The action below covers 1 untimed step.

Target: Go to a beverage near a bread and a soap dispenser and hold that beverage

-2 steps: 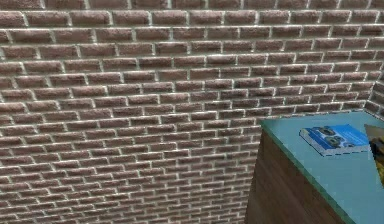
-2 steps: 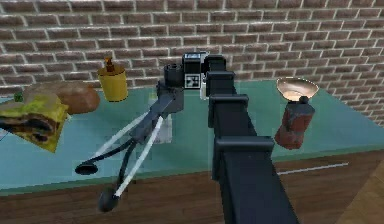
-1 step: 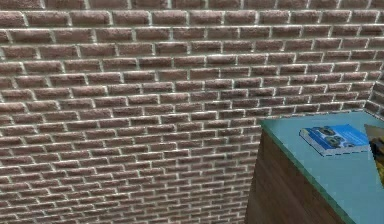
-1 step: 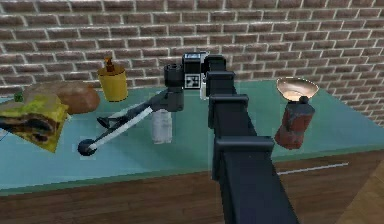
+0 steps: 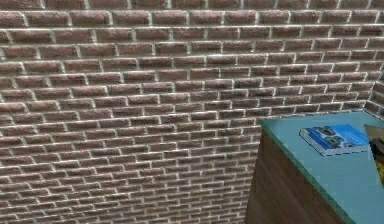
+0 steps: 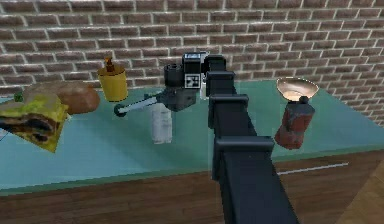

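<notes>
Brick wall [image 5: 130, 110] ahead; counter [image 5: 335, 185] edge alongside; tool [image 6: 125, 108] over it.

On the counter [image 6: 100, 150] we find a loaf [image 6: 75, 97] near the left end. A dispenser [image 6: 113, 80] is just right of it by the back edge. A small container [image 6: 161, 125] stands mid-counter, and toward the right end a bottle [image 6: 293, 125] stands before a bowl [image 6: 297, 90].
</notes>
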Tool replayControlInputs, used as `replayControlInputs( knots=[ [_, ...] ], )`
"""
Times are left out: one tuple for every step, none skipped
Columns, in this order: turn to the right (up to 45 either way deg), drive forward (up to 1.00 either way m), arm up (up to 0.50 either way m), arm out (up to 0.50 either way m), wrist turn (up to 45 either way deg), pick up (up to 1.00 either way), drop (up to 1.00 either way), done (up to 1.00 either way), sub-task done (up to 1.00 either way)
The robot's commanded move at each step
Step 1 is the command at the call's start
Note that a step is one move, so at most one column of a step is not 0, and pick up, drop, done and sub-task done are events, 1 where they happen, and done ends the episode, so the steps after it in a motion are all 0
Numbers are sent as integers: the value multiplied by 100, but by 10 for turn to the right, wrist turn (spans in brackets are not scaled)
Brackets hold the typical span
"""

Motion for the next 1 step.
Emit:
replayControlInputs(
  knots=[
    [0,0,0,0,150,0,0,0,0]
  ],
)
